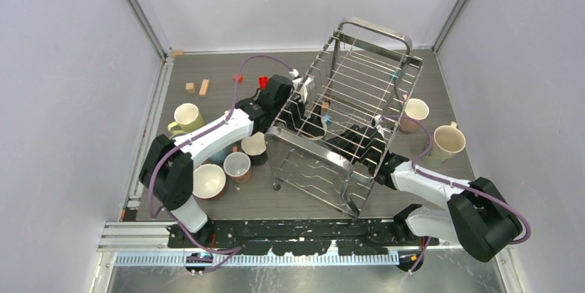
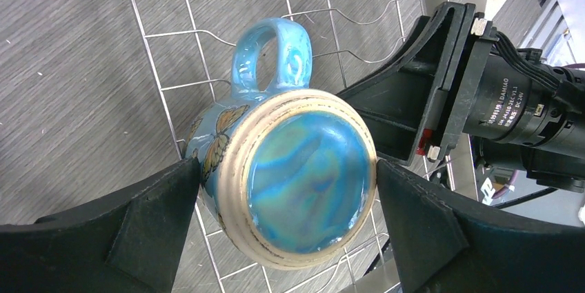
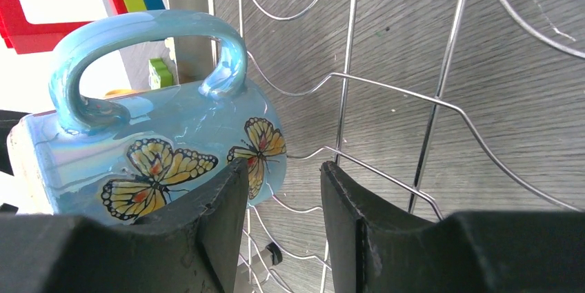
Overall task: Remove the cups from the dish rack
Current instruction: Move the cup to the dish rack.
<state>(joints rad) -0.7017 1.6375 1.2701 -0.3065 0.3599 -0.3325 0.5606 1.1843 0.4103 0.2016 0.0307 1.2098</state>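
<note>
Left gripper [image 2: 288, 169] straddles blue butterfly mug [image 2: 303, 189], one finger on each side of its base end. The mug lies on its side, glazed bottom facing the left wrist cam, handle pointing up. It sits inside the dish rack [image 1: 372, 86], over the wire floor.

Right gripper [image 3: 284, 183] is just beside the same mug. Its fingers are narrowly apart, with rack wire showing through the gap, and one finger is against the mug's butterfly side.

The rack stands at an angle mid-table [image 1: 441, 72]; both arms reach into it.

Outside the rack:
- On the left, a yellow mug [image 1: 186, 117], a cream cup [image 1: 208, 180], a pink cup [image 1: 236, 165] and a dark cup [image 1: 254, 147].
- On the right, two cream mugs [image 1: 415, 110] [image 1: 448, 143].
- Far left, wooden blocks [image 1: 196, 87].
</note>
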